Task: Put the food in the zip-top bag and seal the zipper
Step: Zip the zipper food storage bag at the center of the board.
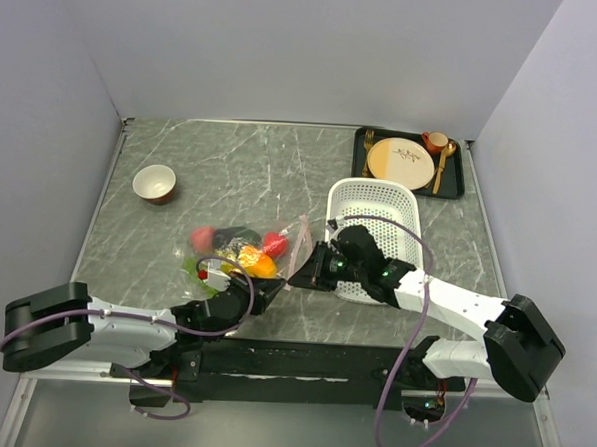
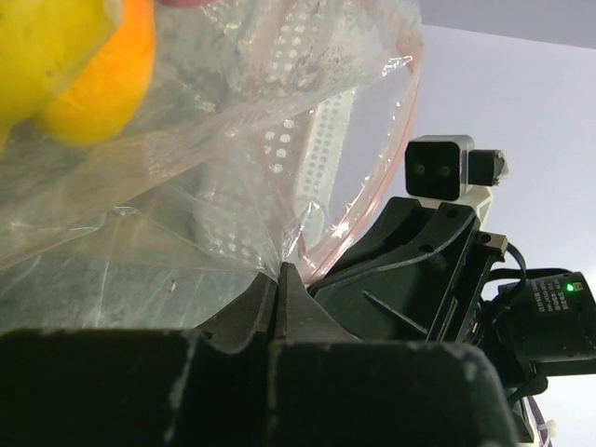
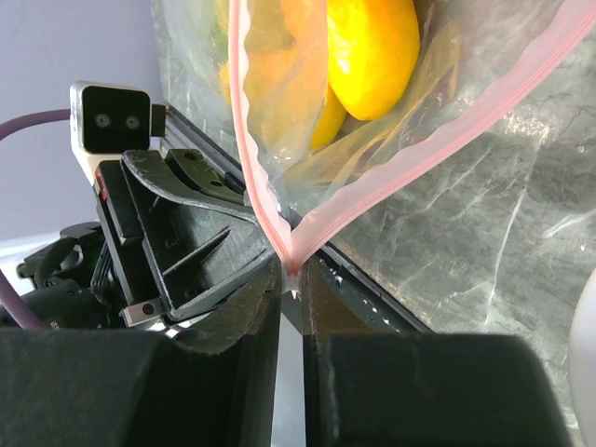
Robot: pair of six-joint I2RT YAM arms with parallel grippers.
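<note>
Landmark: white perforated basket (image 1: 378, 202) on the grey marbled surface (image 1: 231, 170).

Zip-top bag (image 1: 239, 248) lies just beside the basket, on the side toward the left arm, crinkled and partly lifted. The zipper (image 3: 239, 112) edge is the edge nearest the basket. In the right wrist view the pink strip splits into a V above the pinch point, so the mouth is unsealed there.

Food, in the cluster beside the basket:
- orange mango (image 1: 262, 266) and yellow lemon (image 1: 247, 252), both seen through the clear film in the right wrist view
- red tomato (image 1: 274, 242), the piece closest to the basket
- pink peach (image 1: 202, 238) and a green piece (image 1: 194, 268), farthest from the basket; cannot tell whether these two are inside the bag

Right tool (image 3: 293, 268): at the near-left corner of the basket, fingers pressed together on the zipper at the point where the two pink strips meet.

Left tool (image 2: 278, 272): further from the basket, facing the right tool. Its fingers are closed with a fold of clear bag film pinched between the tips, just beside the pink strip.

The two tools sit near each other, apart, with the bag edge spanning between them.

Beyond the basket: a dark tray (image 1: 459, 188) carrying a cream plate (image 1: 400, 162). Well off to the far side of the bag from the basket: a small bowl (image 1: 154, 184).
</note>
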